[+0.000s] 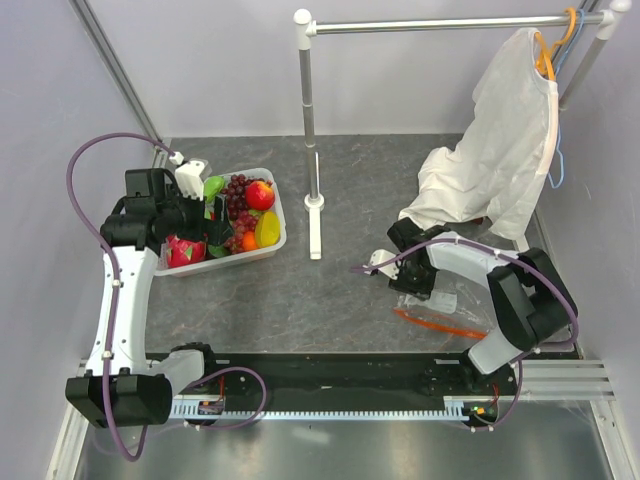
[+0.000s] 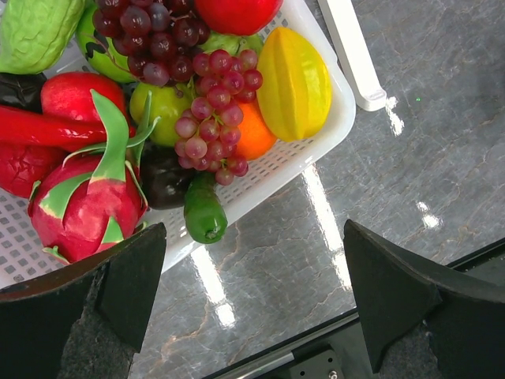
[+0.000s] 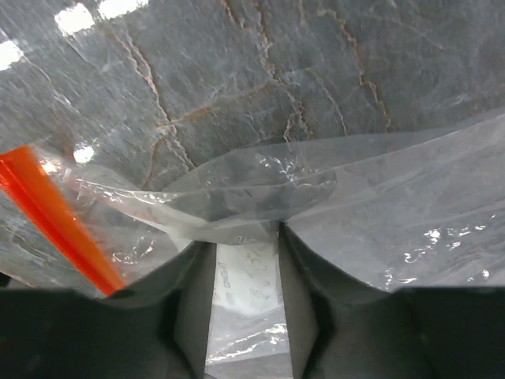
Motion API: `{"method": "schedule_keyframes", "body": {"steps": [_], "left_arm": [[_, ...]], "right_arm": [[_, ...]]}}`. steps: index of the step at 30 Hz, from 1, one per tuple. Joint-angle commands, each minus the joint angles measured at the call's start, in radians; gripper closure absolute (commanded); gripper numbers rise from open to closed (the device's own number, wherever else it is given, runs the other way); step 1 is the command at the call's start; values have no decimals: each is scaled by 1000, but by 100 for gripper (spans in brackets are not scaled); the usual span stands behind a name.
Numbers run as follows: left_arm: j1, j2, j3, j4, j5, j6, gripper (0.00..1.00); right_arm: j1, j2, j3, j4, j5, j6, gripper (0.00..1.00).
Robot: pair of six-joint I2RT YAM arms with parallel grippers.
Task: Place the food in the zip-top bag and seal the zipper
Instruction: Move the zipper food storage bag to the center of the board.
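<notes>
The food (image 1: 245,205) fills a white slotted basket (image 1: 277,236) at the left: purple grapes (image 2: 213,110), a yellow piece (image 2: 296,83), a green piece (image 2: 203,215) and red pieces. My left gripper (image 2: 252,237) hangs open over the basket's near edge, with bare table between its fingers. At the right, the clear zip-top bag (image 1: 452,298) lies flat, its orange-red zipper (image 1: 440,326) along the near edge. My right gripper (image 3: 245,233) is down on the bag (image 3: 379,205). Its fingers stand partly closed, a gap still between them, and bunched bag film and the white label lie in it. The zipper (image 3: 55,213) runs on the near side of it.
A white rack stand (image 1: 314,215) with a metal pole (image 1: 308,110) rises mid-table. A large white garment cover (image 1: 500,150) hangs from the rail at the back right and drapes onto the table behind the bag. The rail of the arm bases runs along the near edge.
</notes>
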Motion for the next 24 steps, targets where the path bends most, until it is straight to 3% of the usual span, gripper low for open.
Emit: {"method": "schedule_keyframes", "body": {"steps": [1, 3, 11, 13, 14, 15, 17, 24], "left_arm": [[0, 6, 26, 37, 20, 1, 0], [1, 4, 23, 40, 19, 0, 0], [0, 1, 4, 46, 28, -20, 0], [1, -2, 1, 49, 28, -31, 0], [1, -2, 0, 51, 26, -32, 0], [1, -4, -4, 54, 25, -40, 0], [1, -2, -5, 55, 26, -48, 0], [0, -22, -7, 55, 8, -75, 0]], "right_arm": [[-1, 73, 39, 87, -32, 18, 81], [-1, 94, 72, 96, -58, 56, 100], [-1, 235, 410, 79, -190, 318, 100], [-1, 273, 474, 87, -196, 377, 90], [-1, 284, 493, 80, -195, 383, 79], [-2, 298, 517, 79, -190, 398, 59], [-2, 284, 531, 68, -178, 406, 34], [2, 42, 452, 50, -222, 498, 31]]}}
